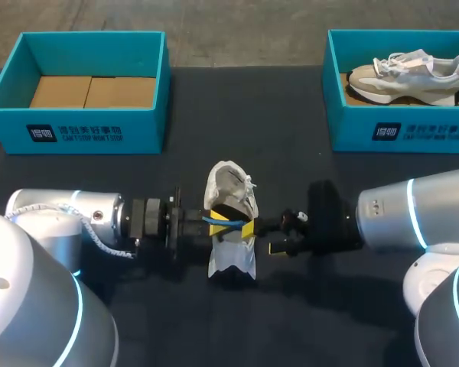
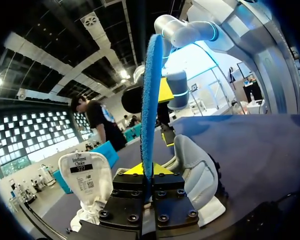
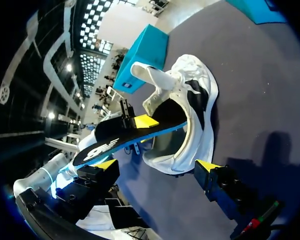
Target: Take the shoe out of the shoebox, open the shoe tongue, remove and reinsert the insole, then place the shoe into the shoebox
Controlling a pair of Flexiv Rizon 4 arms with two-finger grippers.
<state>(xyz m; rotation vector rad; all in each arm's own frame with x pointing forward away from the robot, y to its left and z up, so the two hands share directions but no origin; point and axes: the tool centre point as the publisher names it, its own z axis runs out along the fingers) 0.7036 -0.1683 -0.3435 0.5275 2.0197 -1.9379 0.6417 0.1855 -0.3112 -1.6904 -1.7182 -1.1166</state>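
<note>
Insole step in hand: pinching the insole [image 1: 220, 220] between left fingers [image 1: 247, 228], from nine o'clock of the shoe [image 1: 228, 183], mid-counter [image 1: 237, 115]. Right fingers [image 3: 208, 166] wide at three o'clock. Next, probably: bracing the shoe, then guiding the insole lengthwise.

My left arm [image 1: 61, 215] and right arm [image 1: 424, 206]: silver-grey rounded shells ringed with glowing blue bands, a white coiled cable [image 1: 99, 241] at the left wrist; the left gripper [image 2: 149, 169] is a black, screw-studded block with yellow tips.

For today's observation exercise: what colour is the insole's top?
Black with a white mark; the insole shows best in the right wrist view.
</note>
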